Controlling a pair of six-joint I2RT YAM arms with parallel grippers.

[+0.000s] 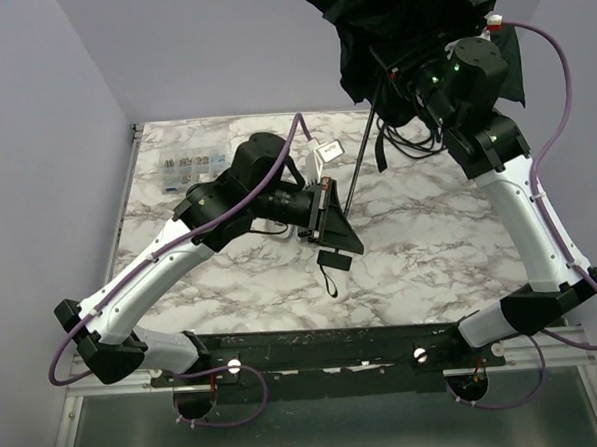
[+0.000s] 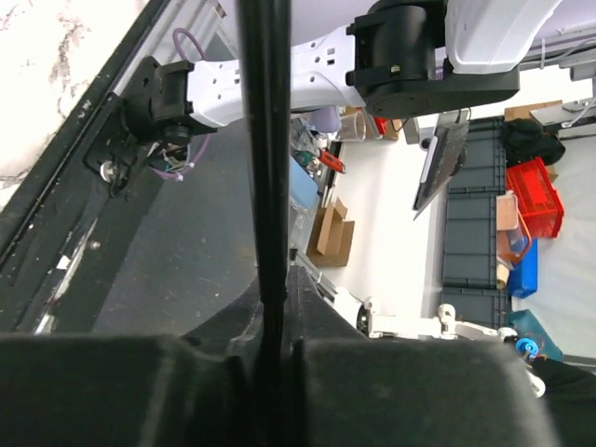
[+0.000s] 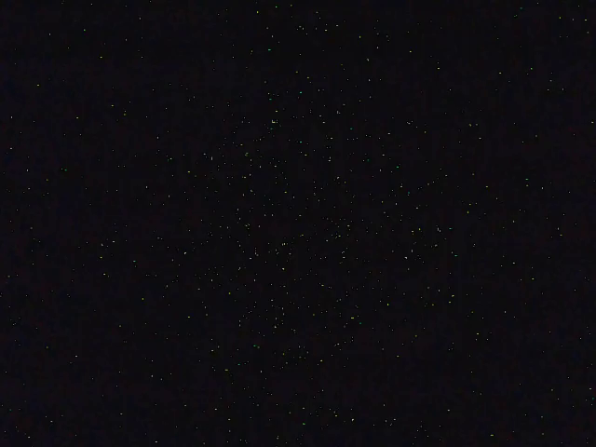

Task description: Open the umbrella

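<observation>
The umbrella [image 1: 408,22] is held in the air above the far right of the marbled surface [image 1: 430,247], its light, floppy canopy [image 1: 370,50] bunched high and its thin shaft [image 1: 360,155] slanting down to the handle [image 1: 333,260]. The fabric offers little purchase, so the stiff shaft and handle look like the places to grip, firmly, since the shaft may slip. The left end effector [image 1: 328,220] is clamped narrow on the shaft just above the handle. The right end effector is buried in the canopy and its opening cannot be told.
</observation>
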